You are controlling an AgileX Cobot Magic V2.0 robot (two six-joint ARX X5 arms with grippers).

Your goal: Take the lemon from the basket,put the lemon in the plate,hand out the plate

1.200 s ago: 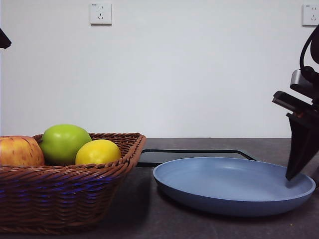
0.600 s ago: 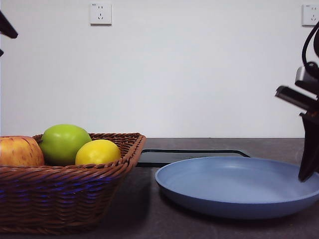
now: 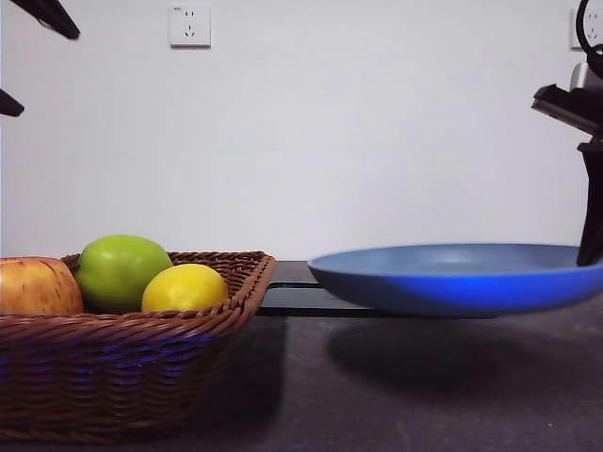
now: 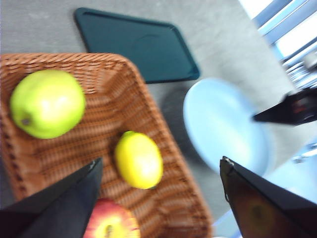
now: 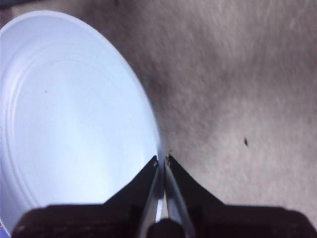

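We see the right gripper (image 5: 161, 161) clamped on the plate (image 3: 452, 278) rim, plate off the bench; left gripper (image 4: 158, 171) wide open above the lemon (image 4: 139, 159) in the basket (image 3: 122, 377).

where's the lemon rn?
In the front view the lemon sits in the basket at the left, beside the green apple, near the rim facing the lifted plate. The left gripper hovers open above it.

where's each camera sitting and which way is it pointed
Front: low at table height, looking level across basket and lifted plate; right pincer at the edge.
Left wrist: above the basket, looking down on lemon; open left pincer.
Right wrist: looking down its shut pincer on the plate rim.
All three share the plate.
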